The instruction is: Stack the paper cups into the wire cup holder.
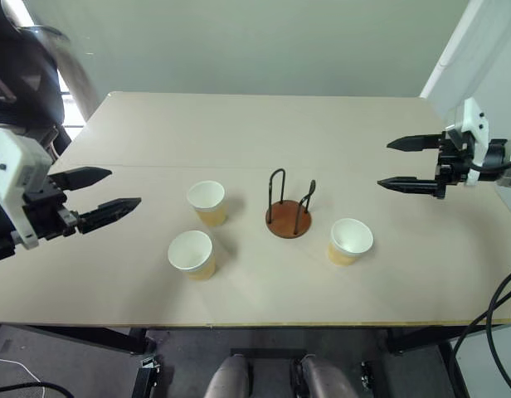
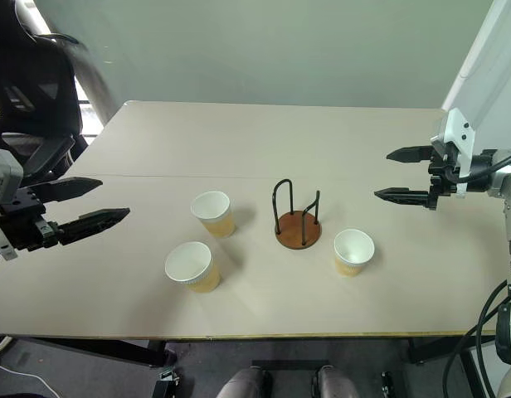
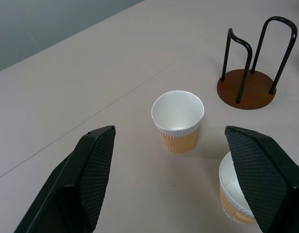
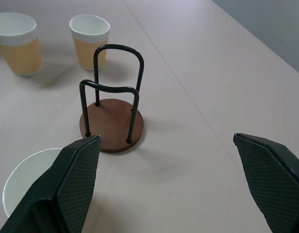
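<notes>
Standing upright, three paper cups [image 1: 206, 201] around empty wire cup holder [image 1: 289, 217].

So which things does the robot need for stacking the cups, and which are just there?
For the job:
- far left paper cup
- near left paper cup
- right paper cup
- wire cup holder
- left gripper, open
- right gripper, open

Just there:
- table
- black chair
</notes>
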You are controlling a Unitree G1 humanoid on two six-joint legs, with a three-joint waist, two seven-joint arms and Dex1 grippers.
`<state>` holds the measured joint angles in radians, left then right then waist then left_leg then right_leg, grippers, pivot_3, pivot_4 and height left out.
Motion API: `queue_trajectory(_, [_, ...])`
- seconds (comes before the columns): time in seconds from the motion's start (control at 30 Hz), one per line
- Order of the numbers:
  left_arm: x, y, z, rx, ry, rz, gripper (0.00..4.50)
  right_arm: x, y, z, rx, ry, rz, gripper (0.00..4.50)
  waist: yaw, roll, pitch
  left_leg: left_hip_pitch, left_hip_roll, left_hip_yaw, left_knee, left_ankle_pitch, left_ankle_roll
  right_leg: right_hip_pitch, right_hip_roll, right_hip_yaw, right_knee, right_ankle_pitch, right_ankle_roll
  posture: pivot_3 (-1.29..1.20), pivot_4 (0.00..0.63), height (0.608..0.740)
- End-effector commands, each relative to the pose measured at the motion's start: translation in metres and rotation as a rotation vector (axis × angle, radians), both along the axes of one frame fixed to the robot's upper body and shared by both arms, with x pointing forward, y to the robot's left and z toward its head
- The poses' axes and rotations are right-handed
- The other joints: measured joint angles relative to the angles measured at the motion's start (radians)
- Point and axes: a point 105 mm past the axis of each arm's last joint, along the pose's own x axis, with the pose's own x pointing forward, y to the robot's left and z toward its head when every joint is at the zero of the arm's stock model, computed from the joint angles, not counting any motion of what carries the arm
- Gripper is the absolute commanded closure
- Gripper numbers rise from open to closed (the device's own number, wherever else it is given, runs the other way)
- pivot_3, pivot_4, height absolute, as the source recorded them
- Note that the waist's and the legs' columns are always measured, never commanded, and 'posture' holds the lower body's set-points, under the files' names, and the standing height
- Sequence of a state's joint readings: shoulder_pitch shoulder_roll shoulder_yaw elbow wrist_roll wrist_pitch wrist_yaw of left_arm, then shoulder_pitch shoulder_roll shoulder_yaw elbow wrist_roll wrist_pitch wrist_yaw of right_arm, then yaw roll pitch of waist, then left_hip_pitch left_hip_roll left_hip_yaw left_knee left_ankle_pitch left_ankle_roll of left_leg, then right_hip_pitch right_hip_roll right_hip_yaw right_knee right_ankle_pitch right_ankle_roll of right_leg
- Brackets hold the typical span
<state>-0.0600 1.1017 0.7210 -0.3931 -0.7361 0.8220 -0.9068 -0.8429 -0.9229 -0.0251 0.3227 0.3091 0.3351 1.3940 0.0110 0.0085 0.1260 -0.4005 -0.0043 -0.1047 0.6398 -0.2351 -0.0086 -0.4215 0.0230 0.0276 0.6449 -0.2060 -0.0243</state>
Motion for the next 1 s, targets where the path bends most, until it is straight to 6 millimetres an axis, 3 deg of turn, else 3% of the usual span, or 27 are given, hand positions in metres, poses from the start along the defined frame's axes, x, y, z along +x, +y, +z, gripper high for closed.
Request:
queue_trajectory(0.03, [-0.001, -0.001, 0.009, 0.024, -0.03, 0.002, 0.66, -0.004, -0.001, 0.015, -0.005, -0.059, -0.002, 0.0, 0.0, 0.0, 0.0, 0.0, 0.0, 0.0, 0.0, 0.0, 0.0, 0.0, 0.0, 0.0, 0.0, 0.0, 0.0, 0.0, 0.15, 0.74])
queue_trajectory(0.5, [0.0, 0.0, 0.014, 0.045, -0.041, -0.022, 0.66, -0.004, -0.003, 0.016, -0.008, -0.067, -0.011, 0.0, 0.0, 0.0, 0.0, 0.0, 0.0, 0.0, 0.0, 0.0, 0.0, 0.0, 0.0, 0.0, 0.0, 0.0, 0.0, 0.0, 0.15, 0.74])
queue_trajectory(0.73, [0.005, -0.03, 0.022, 0.104, -0.005, -0.224, 0.66, -0.021, -0.004, 0.017, -0.029, -0.052, -0.06, 0.0, 0.011, 0.0, 0.0, -0.001, 0.0, 0.0, 0.001, -0.001, 0.0, 0.0, 0.0, 0.0, -0.001, 0.0, 0.0, 0.0, 0.15, 0.74])
queue_trajectory(0.87, [0.022, -0.04, 0.019, 0.1, -0.005, -0.289, 0.66, -0.035, 0.012, 0.005, -0.039, 0.0, -0.087, 0.0, 0.011, 0.0, 0.0, -0.001, 0.001, 0.0, 0.001, -0.002, -0.002, 0.0, 0.001, 0.0, 0.0, 0.0, 0.0, 0.0, 0.15, 0.74])
queue_trajectory(1.0, [0.034, -0.047, 0.01, 0.098, 0.013, -0.327, 0.66, -0.049, 0.051, -0.007, 0.025, 0.056, -0.049, 0.0, -0.003, 0.0, 0.0, -0.001, 0.001, 0.0, 0.001, -0.002, -0.002, 0.0, 0.002, 0.001, -0.001, -0.001, 0.0, 0.0, 0.15, 0.74])
